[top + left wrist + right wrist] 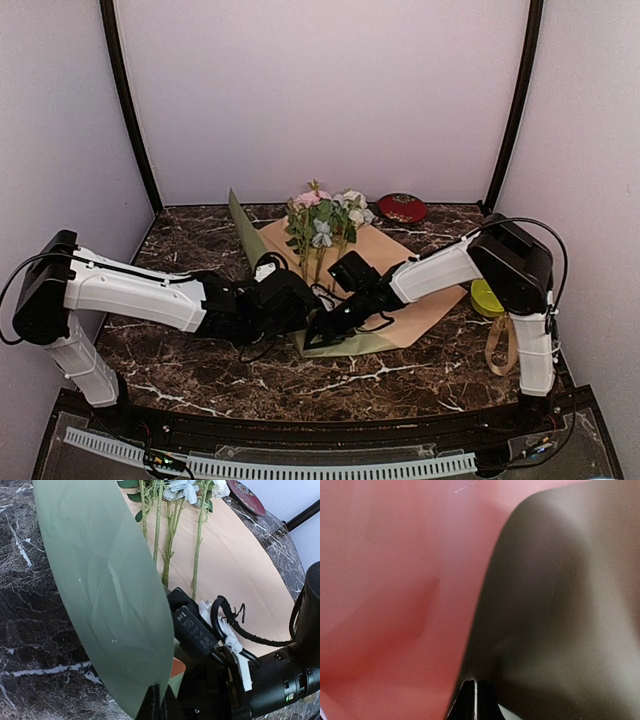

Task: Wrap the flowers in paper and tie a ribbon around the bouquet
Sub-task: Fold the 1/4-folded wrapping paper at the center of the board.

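Sage green on one face and tan on the other, the large thin sheet of paper [385, 248] lies on the dark marble surface [190, 355]. The small bunch of pink and white artificial flowers [322, 225] rests on its tan face, stems toward the arms. The left hand [156, 701] is pressed together on the paper's left edge and lifts the green side, probably to fold it over the stems. The right hand [474, 696] pinches the paper's near end. The shiny tan ribbon [498, 350] waits well apart, beside the right arm's base. A red round dish [402, 207] sits to the right of the blooms. The right arm crosses the paper and may hinder the fold.
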### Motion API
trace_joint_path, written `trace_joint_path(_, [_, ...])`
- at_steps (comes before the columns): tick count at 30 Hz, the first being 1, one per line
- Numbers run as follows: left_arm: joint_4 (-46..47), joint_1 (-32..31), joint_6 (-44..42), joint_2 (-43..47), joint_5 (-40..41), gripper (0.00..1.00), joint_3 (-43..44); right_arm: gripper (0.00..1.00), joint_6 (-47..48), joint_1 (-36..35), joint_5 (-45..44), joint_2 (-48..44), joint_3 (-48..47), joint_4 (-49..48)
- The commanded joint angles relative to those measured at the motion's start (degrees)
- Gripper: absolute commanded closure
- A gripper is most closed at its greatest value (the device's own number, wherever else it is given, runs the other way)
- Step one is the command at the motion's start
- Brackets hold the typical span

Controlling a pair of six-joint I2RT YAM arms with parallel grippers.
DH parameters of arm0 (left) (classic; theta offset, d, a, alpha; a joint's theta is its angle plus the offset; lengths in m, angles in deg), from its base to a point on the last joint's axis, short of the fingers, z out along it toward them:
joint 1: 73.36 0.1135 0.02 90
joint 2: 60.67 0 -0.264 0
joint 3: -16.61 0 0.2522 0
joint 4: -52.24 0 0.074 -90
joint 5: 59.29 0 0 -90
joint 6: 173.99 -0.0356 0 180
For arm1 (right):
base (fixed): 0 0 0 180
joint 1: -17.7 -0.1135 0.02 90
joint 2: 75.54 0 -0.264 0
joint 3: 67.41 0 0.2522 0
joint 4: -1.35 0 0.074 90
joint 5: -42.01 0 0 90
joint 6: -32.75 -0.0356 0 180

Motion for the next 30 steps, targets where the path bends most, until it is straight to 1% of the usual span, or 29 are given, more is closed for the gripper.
trace_joint_path(1, [1.01, -0.4, -5.06, 1.07, -0.24, 1.0, 1.35, 0.96, -2.46, 1.78, 0.0, -0.41, 1.55, -3.28])
trace_joint_path(5, [-0.13, -0.4, -4.86, 3.13, 2.01, 1.0, 0.11, 0.95, -2.9, 2.3, 0.04, 0.14, 2.08, -3.64])
trace_joint_path(7, [0.26, -0.44, -6.07, 3.97, 3.03, 1.0, -0.16, 0.94, -2.65, 2.3, -0.14, 0.32, 2.09, -3.29])
trace_joint_path(10, [-0.18, -0.38, -6.9, 4.1, 2.39, 1.0, 0.18, 0.94, -2.11, 2.29, -0.58, 0.12, 2.48, -2.95])
trace_joint_path(14, [-4.45, -0.36, -0.19, 5.08, 1.39, 0.99, -1.51, 0.93, -1.74, 2.3, -0.81, 0.4, 2.53, -2.39])
trace_joint_path(15, [-4.0, -0.35, 1.26, 5.76, 1.19, 0.95, -3.11, 0.93, -1.88, 2.31, -0.64, 0.63, 2.5, -2.53])
trace_joint_path(17, [0.45, 0.04, 2.84, 7.48, -0.08, 0.89, -7.86, 0.93, -2.07, 2.31, -0.22, 1.37, 2.2, -2.65])
trace_joint_path(18, [5.09, 0.42, 3.28, 8.22, -1.24, 0.88, -10.55, 0.93, -2.15, 2.31, -0.07, 1.58, 2.15, -2.65])
trace_joint_path(19, [7.35, 0.88, 4.19, 8.53, -2.44, 0.88, -12.5, 0.93, -2.12, 2.31, -0.01, 1.59, 2.14, -2.65])
trace_joint_path(22, [8.74, 1.95, 6.3, 8.18, -5.08, 0.86, -14.68, 0.93, -2.14, 2.31, -0.15, 1.56, 2.39, -2.72])
trace_joint_path(25, [9.62, 2.01, 4.31, 7.16, -5.9, 0.77, -13.5, 0.93, -2.25, 2.31, -0.15, 1.43, 2.62, -3.03])
trace_joint_path(27, [9.77, 2.01, 4.0, 6.69, -6.45, 0.66, -13.34, 0.93, -2.36, 2.29, -0.22, 1.22, 2.82, -3.35])
trace_joint_path(29, [11.57, 2.01, 4.91, 6.19, -7.39, 0.52, -14.61, 0.93, -2.7, 2.31, -0.29, 0.93, 3.2, -3.98])
trace_joint_path(30, [12.75, 2.01, 5.53, 5.8, -8.05, 0.47, -15.26, 0.93, -2.84, 2.31, -0.29, 0.75, 3.33, -4.36])
